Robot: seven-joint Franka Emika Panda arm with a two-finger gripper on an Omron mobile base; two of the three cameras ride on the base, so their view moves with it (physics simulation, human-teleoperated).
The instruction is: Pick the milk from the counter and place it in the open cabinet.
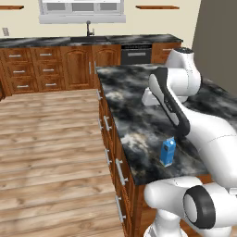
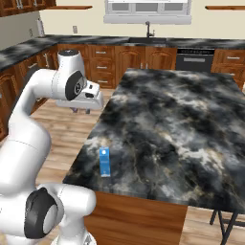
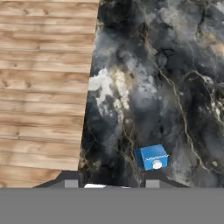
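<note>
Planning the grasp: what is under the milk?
The milk stands upright on the counter, near its edge. The stone directly beneath it is hidden.

The claw [image 3: 109,183] is cut off at the bottom edge, but I can tell that it stands wide open. The white marks on the milk [image 1: 168,152] are too small to read. The arm [image 1: 203,125] hides part of the table [image 1: 134,125] behind it.

The marbled counter [image 1: 139,97] carries the milk [image 1: 167,152], upright near its edge.
</note>
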